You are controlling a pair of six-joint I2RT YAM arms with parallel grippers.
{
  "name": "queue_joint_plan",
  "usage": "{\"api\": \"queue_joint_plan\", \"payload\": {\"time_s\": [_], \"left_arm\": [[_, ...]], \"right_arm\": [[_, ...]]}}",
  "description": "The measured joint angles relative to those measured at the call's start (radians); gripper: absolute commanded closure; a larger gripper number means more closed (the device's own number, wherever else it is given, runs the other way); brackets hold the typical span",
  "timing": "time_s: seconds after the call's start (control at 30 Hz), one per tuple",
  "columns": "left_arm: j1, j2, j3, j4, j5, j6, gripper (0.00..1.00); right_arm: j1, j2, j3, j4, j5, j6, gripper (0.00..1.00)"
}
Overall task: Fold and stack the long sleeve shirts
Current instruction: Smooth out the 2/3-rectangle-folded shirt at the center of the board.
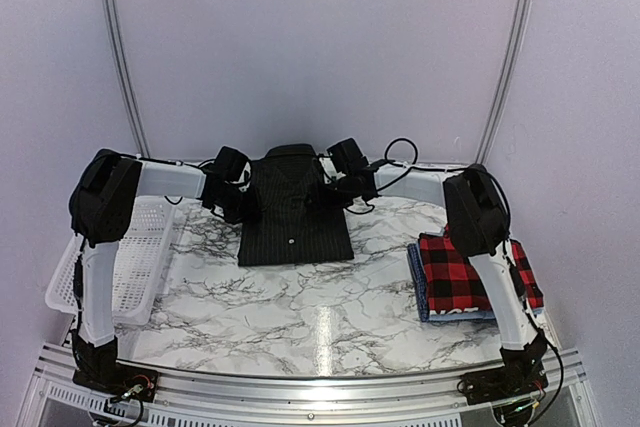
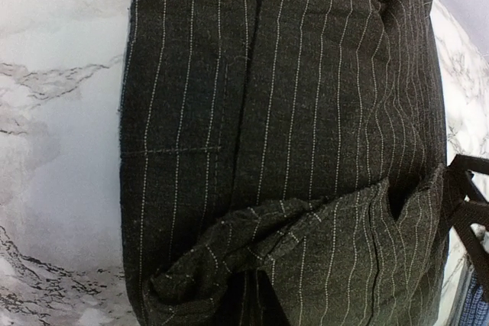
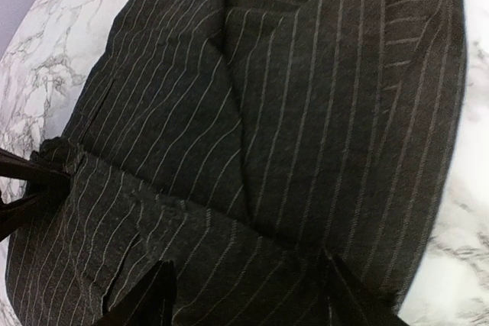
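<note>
Left end effector is pinched tight on the left edge of the black pinstriped shirt. In the right wrist view its dark fingers clamp a bunched bit of that cloth. The right end effector stands wide, one finger on either side of the cloth at the shirt's right edge; we cannot tell whether they press on it.

Working back from the near edge of the bench, we first meet the folded stack near the right edge. The red-and-black plaid shirt rests on top of the blue shirt, whose edge shows along the plaid one's left and near sides. Along the left edge sits a white mesh basket, partly hidden by the left arm.

Farther back, at the middle of the far edge, lies the pinstriped shirt — folded to a narrow rectangle, collar toward the far wall, buttoned front facing up. Both arms reach in to it — one from each side.
</note>
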Motion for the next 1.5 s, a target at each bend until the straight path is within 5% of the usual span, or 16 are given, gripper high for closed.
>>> {"api": "queue_joint_plan", "payload": {"time_s": [0.2, 0.53, 0.73, 1.13, 1.5], "left_arm": [[0.001, 0.004, 0.012, -0.016, -0.013, 0.012, 0.95], [0.003, 0.004, 0.013, -0.024, -0.021, 0.021, 0.96], [0.005, 0.010, 0.023, -0.028, -0.021, 0.021, 0.96], [0.006, 0.014, 0.028, -0.032, -0.017, 0.021, 0.96], [0.007, 0.017, 0.043, -0.039, -0.006, 0.021, 0.96]], "right_arm": [[-0.025, -0.021, 0.031, -0.034, 0.054, -0.041, 0.39], [0.020, -0.276, -0.236, -0.010, 0.095, -0.037, 0.56], [0.037, -0.229, -0.239, 0.003, 0.080, -0.016, 0.58], [0.037, 0.014, 0.006, -0.071, 0.121, -0.021, 0.30], [0.051, 0.071, 0.142, -0.174, 0.280, -0.046, 0.22]]}}
